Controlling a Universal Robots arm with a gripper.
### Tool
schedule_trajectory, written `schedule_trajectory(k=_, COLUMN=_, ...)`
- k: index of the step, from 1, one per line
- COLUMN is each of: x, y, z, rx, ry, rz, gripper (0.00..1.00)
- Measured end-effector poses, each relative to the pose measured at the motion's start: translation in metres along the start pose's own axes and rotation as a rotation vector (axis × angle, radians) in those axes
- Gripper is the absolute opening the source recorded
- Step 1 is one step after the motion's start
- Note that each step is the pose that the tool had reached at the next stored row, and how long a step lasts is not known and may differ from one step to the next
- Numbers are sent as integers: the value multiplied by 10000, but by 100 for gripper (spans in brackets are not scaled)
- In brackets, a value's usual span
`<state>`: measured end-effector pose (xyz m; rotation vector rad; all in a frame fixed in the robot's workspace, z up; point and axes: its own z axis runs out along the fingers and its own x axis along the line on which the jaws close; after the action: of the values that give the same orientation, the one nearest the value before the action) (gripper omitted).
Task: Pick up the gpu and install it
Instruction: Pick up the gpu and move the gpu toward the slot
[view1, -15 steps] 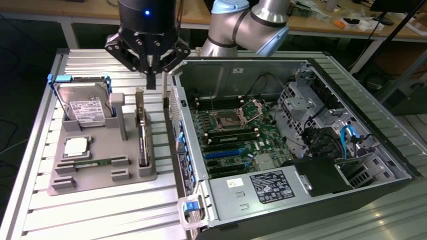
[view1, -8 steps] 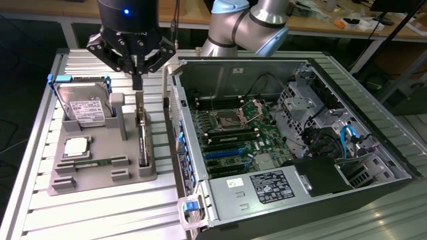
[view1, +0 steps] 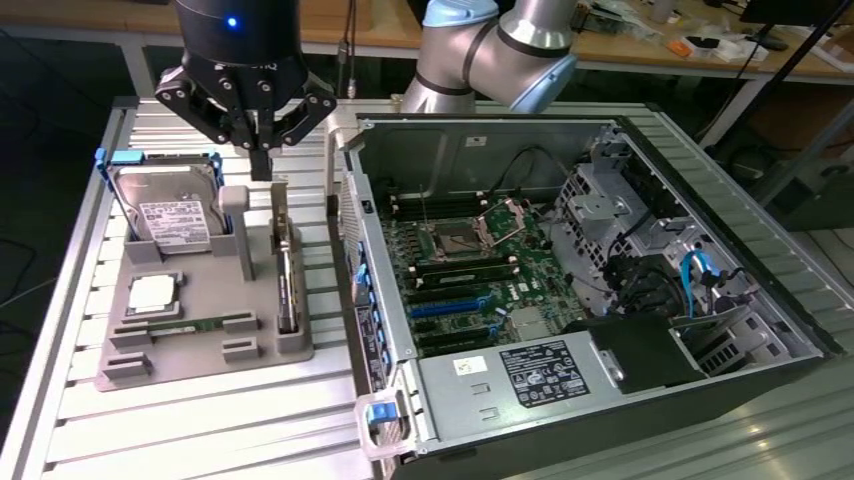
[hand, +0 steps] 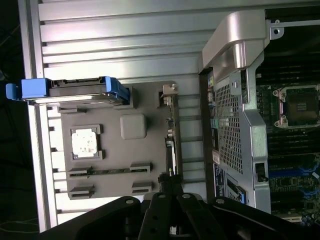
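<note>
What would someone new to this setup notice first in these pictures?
The open computer case dominates the exterior view's right, its green motherboard bare. At that view's left, the black end effector, shut, hangs over a grey tray holding a blue-framed hard drive and the gpu standing on edge.

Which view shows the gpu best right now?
The exterior view: the gpu stands on edge in the gray holder, and its whole length is unobstructed. The wrist view looks down on its thin top edge, with one end hidden behind the gripper.
</note>
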<state>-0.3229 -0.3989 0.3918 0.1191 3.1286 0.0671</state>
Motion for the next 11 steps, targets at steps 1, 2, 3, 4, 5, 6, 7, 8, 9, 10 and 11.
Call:
schedule_trajectory(k=1, x=0, y=0, z=0, rx=0, ry=1, rz=0, gripper=11)
schedule_trajectory(k=2, x=0, y=0, z=0, rx=0, ry=1, rz=0, gripper=11)
schedule_trajectory(k=3, x=0, y=0, z=0, rx=0, ry=0, rz=0, gripper=11)
schedule_trajectory(k=4, x=0, y=0, z=0, rx=0, ry=0, rz=0, gripper=11)
schedule_trajectory(k=5, x=0, y=0, z=0, rx=0, ry=0, rz=0, gripper=11)
schedule_trajectory(k=6, x=0, y=0, z=0, rx=0, ry=0, rz=0, gripper=11)
schedule_trajectory(k=7, x=0, y=0, z=0, rx=0, ry=0, rz=1, gripper=11)
schedule_trajectory(k=8, x=0, y=0, z=0, rx=0, ry=0, rz=0, gripper=11)
schedule_trajectory(k=9, x=0, y=0, z=0, rx=0, ry=0, rz=0, gripper=11)
schedule_trajectory(k=10, x=0, y=0, z=0, rx=0, ry=0, rz=0, gripper=11)
schedule_trajectory(k=11, x=0, y=0, z=0, rx=0, ry=0, rz=0, gripper=11)
